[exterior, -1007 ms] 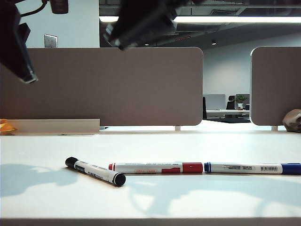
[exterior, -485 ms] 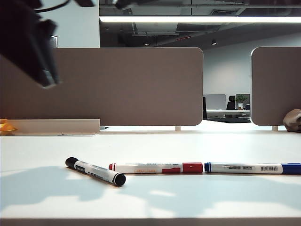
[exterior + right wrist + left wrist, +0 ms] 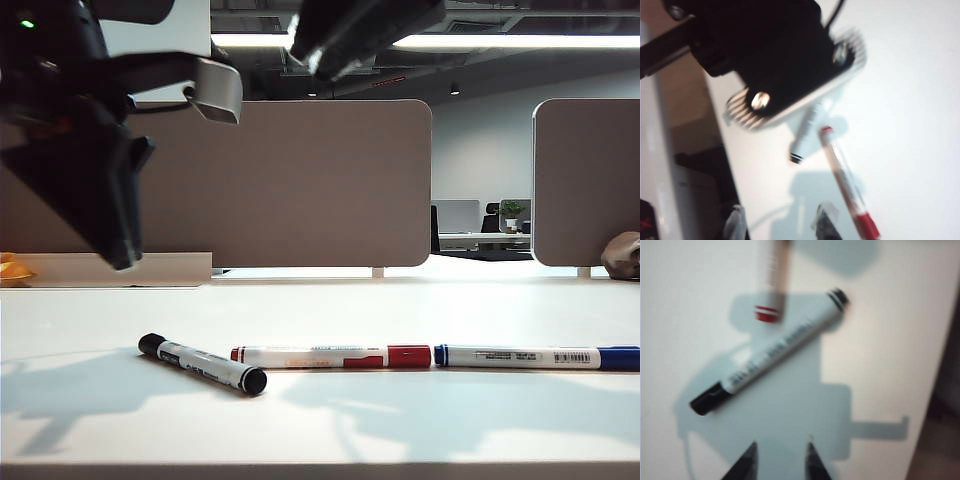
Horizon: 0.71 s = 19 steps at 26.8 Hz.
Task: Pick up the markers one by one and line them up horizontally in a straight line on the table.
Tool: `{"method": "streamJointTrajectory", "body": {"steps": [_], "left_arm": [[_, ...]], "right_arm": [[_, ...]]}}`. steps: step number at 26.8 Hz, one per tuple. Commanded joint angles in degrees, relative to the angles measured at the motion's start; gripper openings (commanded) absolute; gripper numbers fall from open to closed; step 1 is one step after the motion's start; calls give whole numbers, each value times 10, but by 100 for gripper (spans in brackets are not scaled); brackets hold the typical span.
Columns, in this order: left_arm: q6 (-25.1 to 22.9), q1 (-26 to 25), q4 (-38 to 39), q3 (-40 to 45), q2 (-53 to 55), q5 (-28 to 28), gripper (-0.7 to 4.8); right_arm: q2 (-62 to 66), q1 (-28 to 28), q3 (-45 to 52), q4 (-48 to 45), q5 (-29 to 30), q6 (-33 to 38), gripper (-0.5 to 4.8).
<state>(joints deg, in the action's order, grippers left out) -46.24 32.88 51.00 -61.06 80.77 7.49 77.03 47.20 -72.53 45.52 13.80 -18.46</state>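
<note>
Exterior view, my tally: red marker (image 3: 335,356) and blue marker (image 3: 538,357) end to end on the table (image 3: 420,420), black marker (image 3: 203,364) askew at their left, unplaced; left gripper (image 3: 780,462) mostly closed above it, right gripper (image 3: 782,222) parted, empty, aloft

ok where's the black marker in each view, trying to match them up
exterior view: black marker lies angled at lower left on the table.
left wrist view: black marker runs diagonally through the centre.
right wrist view: black marker is half hidden under the left arm.
shared landmark: the red marker beside it.
</note>
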Motion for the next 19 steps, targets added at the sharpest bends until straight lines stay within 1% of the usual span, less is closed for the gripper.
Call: {"method": "streamJointTrajectory", "body": {"steps": [1,4,6,7,8,11,12,13,16,18,19], "left_arm": [[119,-7,-57,-2,-4,25,120],[194,-7,-87,-2,-3,56,119],[331,-7,-120,-2,-2,58,119],[376,-7,-130,-2,-2,58,119],[395,-7,-130,-2,-2,58,119],[496,-7,-131,-2,-2,58,119],[548,-7,-136,-2,-2,57,120],[644,-7,-153,-2,-2,56,120],[755,-7,-193,-2,-1,54,120],[817,-7,-222,-2,-1,52,120],[865,-7,-240,-2,0,52,120]], "right_arm": [[-3,1,-2,2,-23,3,183],[-7,1,-2,14,-38,5,184],[-14,0,-2,31,-39,5,183],[-17,0,-2,35,-41,5,184],[-18,0,-2,36,-42,5,183],[-24,1,-2,45,-49,5,184],[-24,1,-2,48,-49,5,184],[-27,1,-2,56,-49,5,184],[-30,1,-2,57,-49,5,184],[-32,1,-2,57,-49,5,184],[-33,1,-2,57,-49,5,183]]}}
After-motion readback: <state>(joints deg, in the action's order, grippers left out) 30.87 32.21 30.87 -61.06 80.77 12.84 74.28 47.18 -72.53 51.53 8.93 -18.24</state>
